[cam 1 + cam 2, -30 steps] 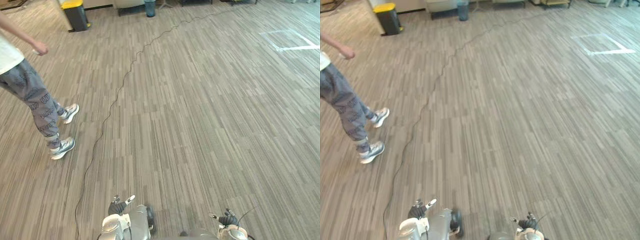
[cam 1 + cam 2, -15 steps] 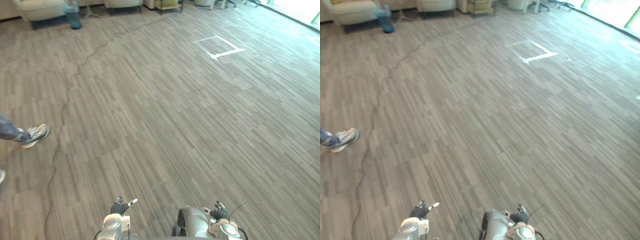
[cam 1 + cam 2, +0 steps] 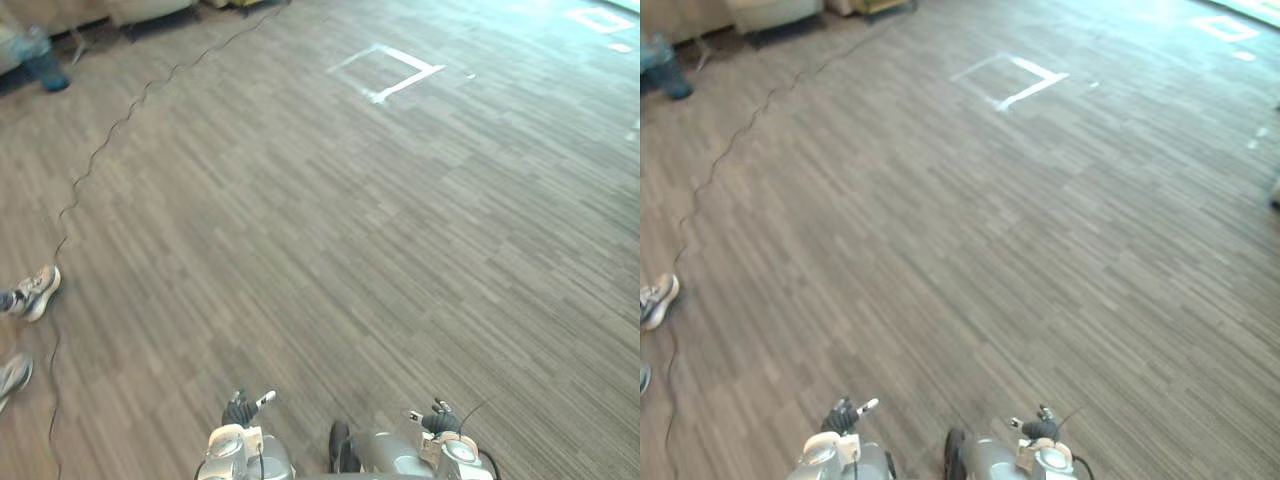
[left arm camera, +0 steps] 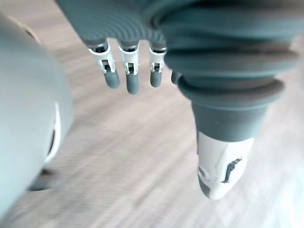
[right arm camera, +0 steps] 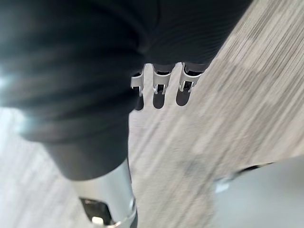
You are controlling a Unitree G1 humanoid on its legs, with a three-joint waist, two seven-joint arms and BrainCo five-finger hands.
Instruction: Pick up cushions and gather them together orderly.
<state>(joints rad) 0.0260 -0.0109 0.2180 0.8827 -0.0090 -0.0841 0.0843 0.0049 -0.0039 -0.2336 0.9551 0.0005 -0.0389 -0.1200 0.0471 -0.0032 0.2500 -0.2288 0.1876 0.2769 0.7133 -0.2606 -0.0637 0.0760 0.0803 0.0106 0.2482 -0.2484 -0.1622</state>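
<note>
So, shoes (image 3: 35, 292): you have two pale trainers at the far left edge, both a person's. One is farther off. The other (image 3: 12, 375) is nearer the robot and cut by the edge. They stand apart on the floor.
Bin (image 3: 45, 70): one, blue, in the far left corner, standing just in front of the furniture.
Furniture (image 3: 150, 8): pale upholstered seats along the far edge, cut off too much for you to count.
Left hand (image 3: 238, 411): one, low at the near edge, left of centre, over bare floor. In its wrist view the fingers (image 4: 127, 76) hang straight in a row and the thumb (image 4: 221, 166) stands apart, so it is relaxed and grasps nothing.
Floor (image 3: 320, 230): one stretch of grey-brown carpet with fine stripes, running under everything you see.
Tape square (image 3: 385, 72): one white outline on the floor, far off and right of centre, brightest at its near corner.
Right hand (image 3: 441, 420): one, low at the near edge, right of centre, well apart from the left hand. In its wrist view its fingers (image 5: 161, 90) hang loose over the carpet, released and empty.
Tape mark (image 3: 600, 18): a second white outline, small, in the far right corner.
Cushions: you cannot tell from these views where they lie.
</note>
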